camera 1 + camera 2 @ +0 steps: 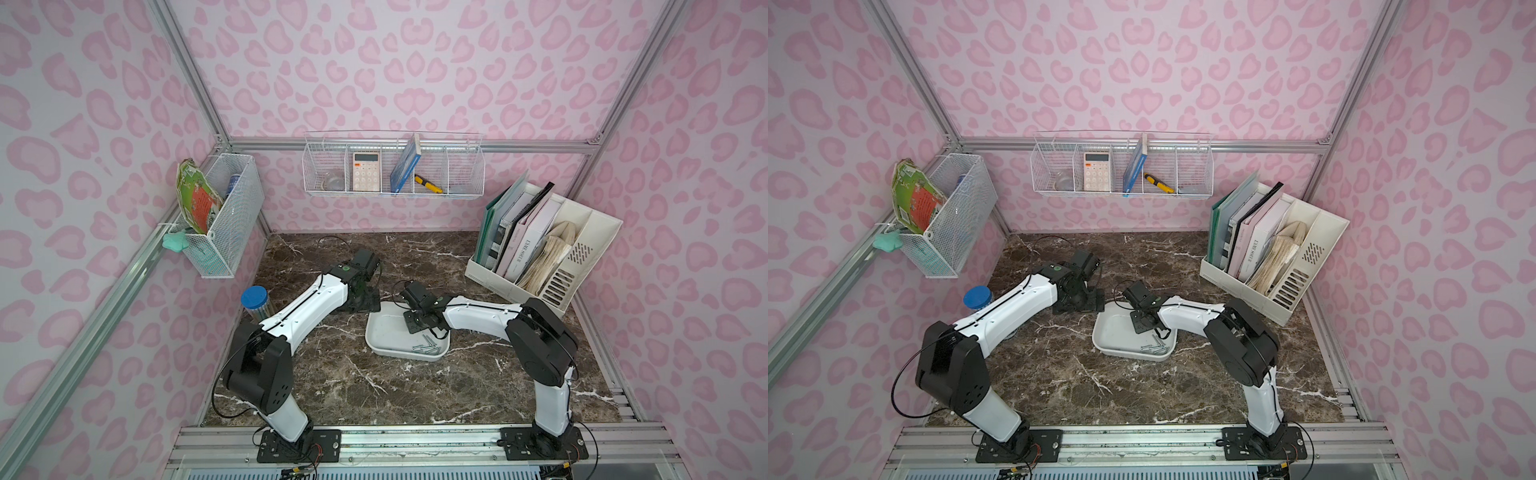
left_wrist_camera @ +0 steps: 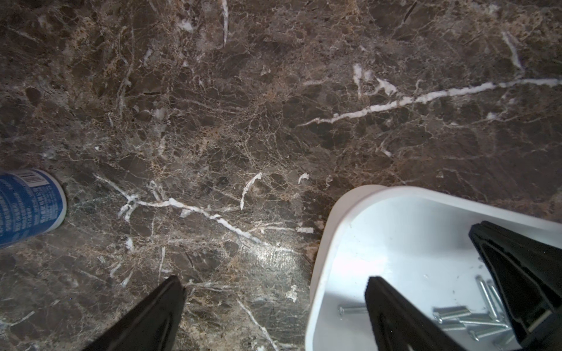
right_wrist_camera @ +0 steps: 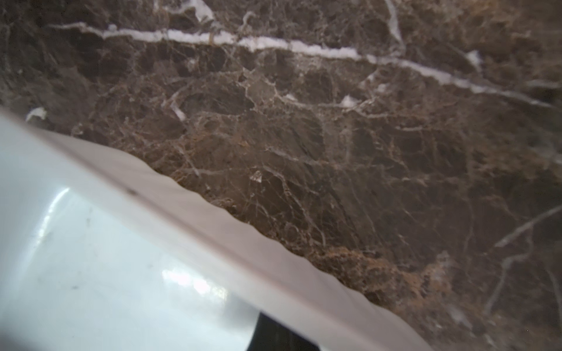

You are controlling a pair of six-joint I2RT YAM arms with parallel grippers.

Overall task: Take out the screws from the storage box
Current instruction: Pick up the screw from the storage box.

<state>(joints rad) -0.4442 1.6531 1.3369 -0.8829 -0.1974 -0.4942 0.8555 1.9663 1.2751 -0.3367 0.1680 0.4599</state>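
storage box [image 1: 384,334] sits on marble table [image 1: 374,395]. screws [image 1: 426,348] lie piled in box's near corner, right-arm side; none seen outside box. judgement: task barely begun, whole pile left to take out. right gripper [image 1: 417,326] down inside box, just beyond pile, jaws together; whether screw is pinched, cannot tell. left gripper [image 2: 275,279] at box's far left corner, jaws wide apart, one finger over table, other over box floor, empty.

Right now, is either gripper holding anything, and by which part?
Left gripper open, holding nothing. Right gripper shut among the screws in the storage box; any pinched screw is hidden.
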